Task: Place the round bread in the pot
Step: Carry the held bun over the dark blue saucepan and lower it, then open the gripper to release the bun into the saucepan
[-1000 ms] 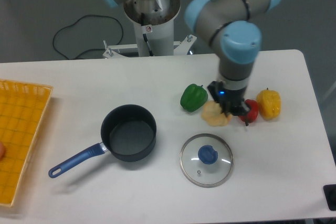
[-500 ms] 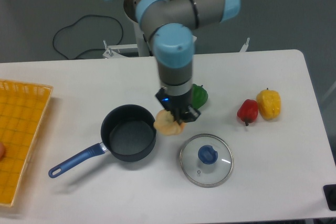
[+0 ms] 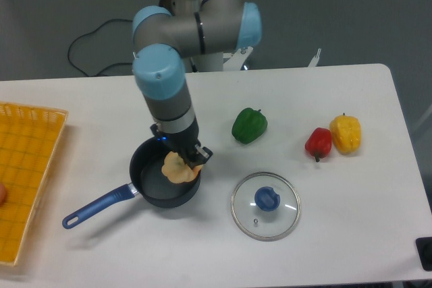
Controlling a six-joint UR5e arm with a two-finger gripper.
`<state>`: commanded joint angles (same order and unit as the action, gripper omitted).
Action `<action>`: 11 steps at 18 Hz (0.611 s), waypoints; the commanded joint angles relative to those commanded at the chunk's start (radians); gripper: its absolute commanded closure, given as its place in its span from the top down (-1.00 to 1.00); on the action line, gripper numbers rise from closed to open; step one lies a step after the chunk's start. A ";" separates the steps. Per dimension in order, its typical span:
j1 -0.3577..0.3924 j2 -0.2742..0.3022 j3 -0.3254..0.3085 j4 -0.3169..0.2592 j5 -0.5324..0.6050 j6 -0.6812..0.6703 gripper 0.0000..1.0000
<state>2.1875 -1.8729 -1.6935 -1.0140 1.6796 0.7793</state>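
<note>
Partly hidden, the tool (image 3: 183, 156) grips the round bread (image 3: 178, 168) over the pot (image 3: 150, 181).

One fixed camera looked steeply down from the table's (image 3: 101, 106) 6 o'clock edge — facing the arm's base (image 3: 202, 59) at 12 — moderately near.

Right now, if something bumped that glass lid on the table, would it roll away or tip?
Probably neither: the glass lid lies flat on the table, knob up. It would likely slide on the smooth tabletop rather than roll. Being glass, it may be heavy for its size and breakable.
</note>
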 joint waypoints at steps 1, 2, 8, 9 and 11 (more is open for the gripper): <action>-0.003 -0.002 -0.005 0.000 0.002 -0.003 -1.00; -0.003 -0.003 -0.008 0.002 0.000 -0.003 -1.00; -0.026 -0.005 -0.049 0.041 0.047 -0.002 -0.37; -0.028 -0.011 -0.051 0.054 0.055 -0.002 -0.29; -0.028 -0.025 -0.048 0.058 0.058 -0.003 -0.06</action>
<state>2.1598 -1.8975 -1.7411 -0.9557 1.7380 0.7762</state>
